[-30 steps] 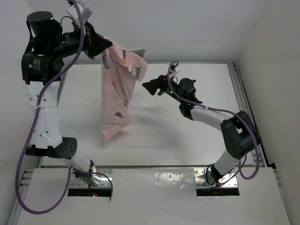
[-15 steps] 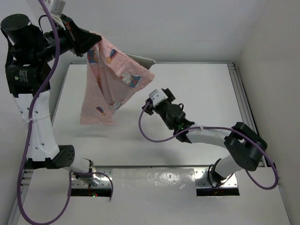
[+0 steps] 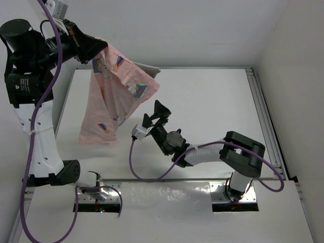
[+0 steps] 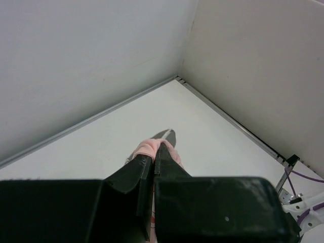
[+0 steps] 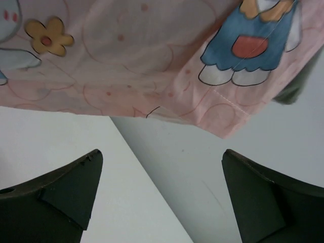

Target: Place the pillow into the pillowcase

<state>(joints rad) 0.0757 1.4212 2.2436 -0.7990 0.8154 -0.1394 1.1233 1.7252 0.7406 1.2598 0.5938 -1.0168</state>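
A white table [image 3: 212,96] sits boxed by white walls. In the upper left of the frame, the left gripper [image 3: 103,47] is pressed tight on a top corner of the pillowcase [image 3: 116,93], which hangs pink, bunny-printed and crumpled above the table. An olive corner of the pillow [image 3: 150,69] pokes past its upper right edge. At lower centre, the right gripper [image 3: 155,114] is spread wide, just beside the cloth

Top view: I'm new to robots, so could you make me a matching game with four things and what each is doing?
Things:
1. pillowcase
2. left gripper
3. right gripper
4. pillow

States:
a. open and empty
b. hanging in the air
c. shut on a pink corner
d. only an olive sliver showing

Pairs: 1-b, 2-c, 3-a, 4-d
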